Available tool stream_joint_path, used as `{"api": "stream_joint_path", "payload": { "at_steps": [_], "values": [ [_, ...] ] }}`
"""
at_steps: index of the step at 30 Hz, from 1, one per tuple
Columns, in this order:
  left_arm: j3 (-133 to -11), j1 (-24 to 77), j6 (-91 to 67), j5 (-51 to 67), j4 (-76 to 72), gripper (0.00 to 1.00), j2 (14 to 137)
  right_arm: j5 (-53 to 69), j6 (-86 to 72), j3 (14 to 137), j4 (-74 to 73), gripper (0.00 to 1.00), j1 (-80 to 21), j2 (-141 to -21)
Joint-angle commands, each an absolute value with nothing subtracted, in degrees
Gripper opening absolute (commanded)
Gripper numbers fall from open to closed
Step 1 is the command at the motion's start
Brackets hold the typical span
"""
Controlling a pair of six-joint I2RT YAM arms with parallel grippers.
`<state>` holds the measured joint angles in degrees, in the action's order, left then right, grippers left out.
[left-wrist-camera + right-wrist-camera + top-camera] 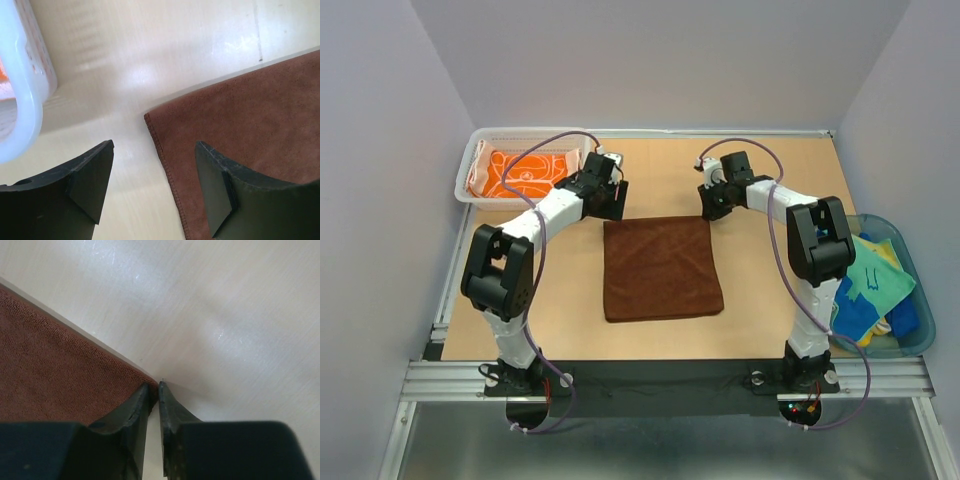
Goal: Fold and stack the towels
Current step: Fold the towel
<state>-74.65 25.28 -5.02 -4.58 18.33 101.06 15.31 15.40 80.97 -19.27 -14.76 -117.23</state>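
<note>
A plain dark brown towel (pixel 660 268) lies flat in the middle of the table. My left gripper (pixel 605 205) hovers open over its far left corner; in the left wrist view the brown towel (pixel 250 110) shows its stitched edge running between the spread fingers of the left gripper (pixel 155 145). My right gripper (pixel 712 208) is at the far right corner. In the right wrist view the right gripper (pixel 155 385) has its jaws nearly together, pinching the tip of the brown towel (pixel 50 365). An orange towel (pixel 525 172) with white circles lies in the basket.
The white mesh basket (pixel 470 165) stands at the far left, its rim (pixel 25 100) close to my left fingers. A translucent blue-green tub (pixel 910 340) at the right edge holds green, yellow and blue towels (pixel 870 285). Walls close in the table's far and side edges.
</note>
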Motion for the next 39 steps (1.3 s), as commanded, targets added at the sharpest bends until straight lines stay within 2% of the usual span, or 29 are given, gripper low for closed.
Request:
{"api": "stream_joint_path", "payload": {
  "at_steps": [1,2,3,6,15,25,39],
  "values": [
    [-78.7,24.8,-3.2,-2.5,19.6,0.77,102.3,9.3,18.8,79.0,-23.9,0.17,-15.3,-116.4],
    [-79.3,24.7,-3.2,-2.2,19.8,0.77,102.7,8.7,19.0,78.9,-24.0,0.15,-15.3,-116.3],
    [-80.3,24.6,-3.2,-2.1,19.9,0.77,103.6,8.1,19.0,79.0,-24.0,0.06,-15.3,-116.3],
    [-81.8,24.3,-3.1,-1.6,19.9,0.77,105.3,6.8,19.3,78.4,-23.9,0.01,-15.3,-116.3],
    [-84.8,23.9,-3.5,-0.9,20.9,0.75,110.9,2.9,19.7,77.5,-23.7,0.01,-15.3,-116.5],
    [-88.9,22.7,-6.0,-1.4,19.9,0.61,116.3,3.2,19.8,77.1,-23.6,0.01,-15.3,-116.3],
    [-89.6,22.6,-6.9,1.6,20.1,0.58,119.4,1.8,19.2,77.3,-23.4,0.01,-15.4,-116.7]
  ]
}}
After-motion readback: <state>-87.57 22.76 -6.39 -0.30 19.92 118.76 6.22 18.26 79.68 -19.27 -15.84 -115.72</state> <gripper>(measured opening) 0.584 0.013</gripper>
